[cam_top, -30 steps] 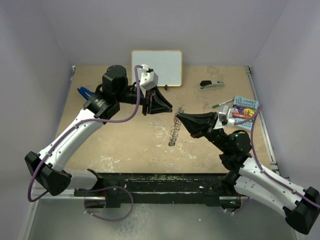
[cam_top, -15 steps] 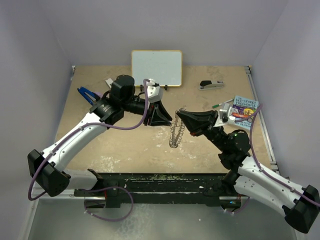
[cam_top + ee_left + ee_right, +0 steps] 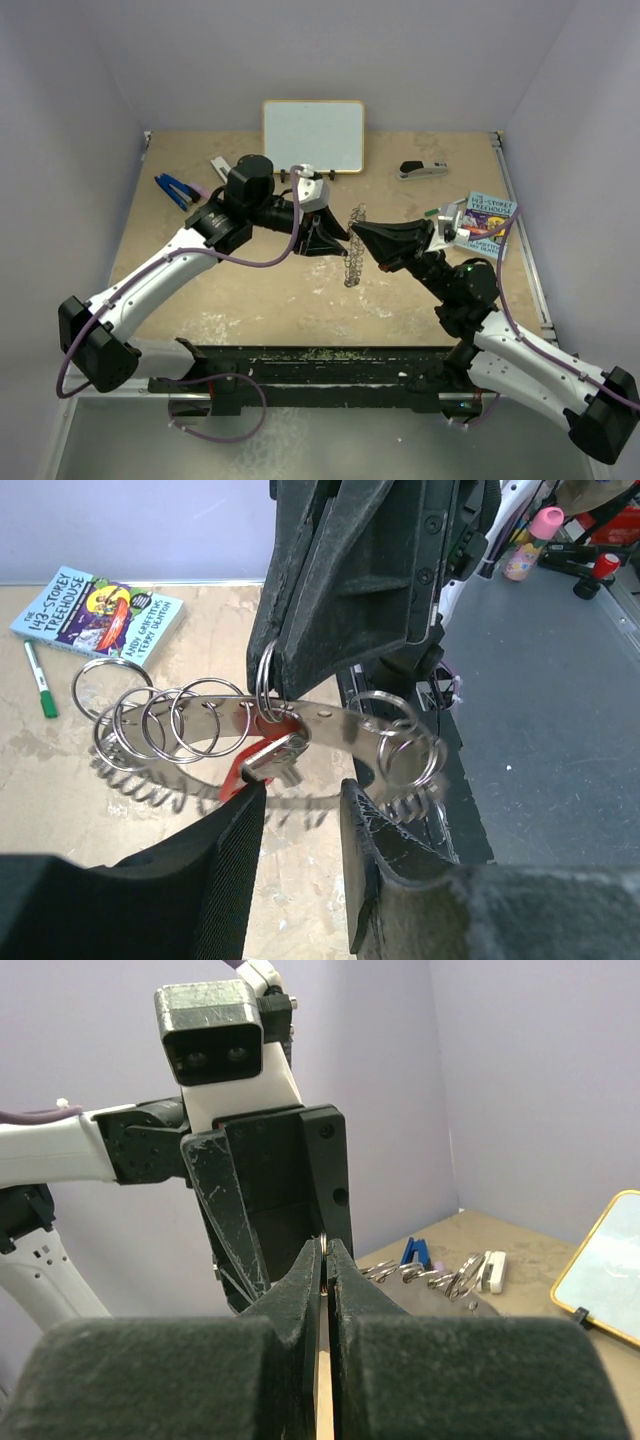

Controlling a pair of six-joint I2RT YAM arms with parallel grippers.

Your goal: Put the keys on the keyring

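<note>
While the right pincer pinches the keyring above the counter, the left pincer stands spread just beside the red key.

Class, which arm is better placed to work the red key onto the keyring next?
Left. The left gripper has open jaws right by the red key, while the right gripper is shut on the keyring, holding it up.

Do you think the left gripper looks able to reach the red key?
Probably yes: the left gripper is open, the red key just past its fingertips, nothing between; the right gripper holds the keyring.
</note>
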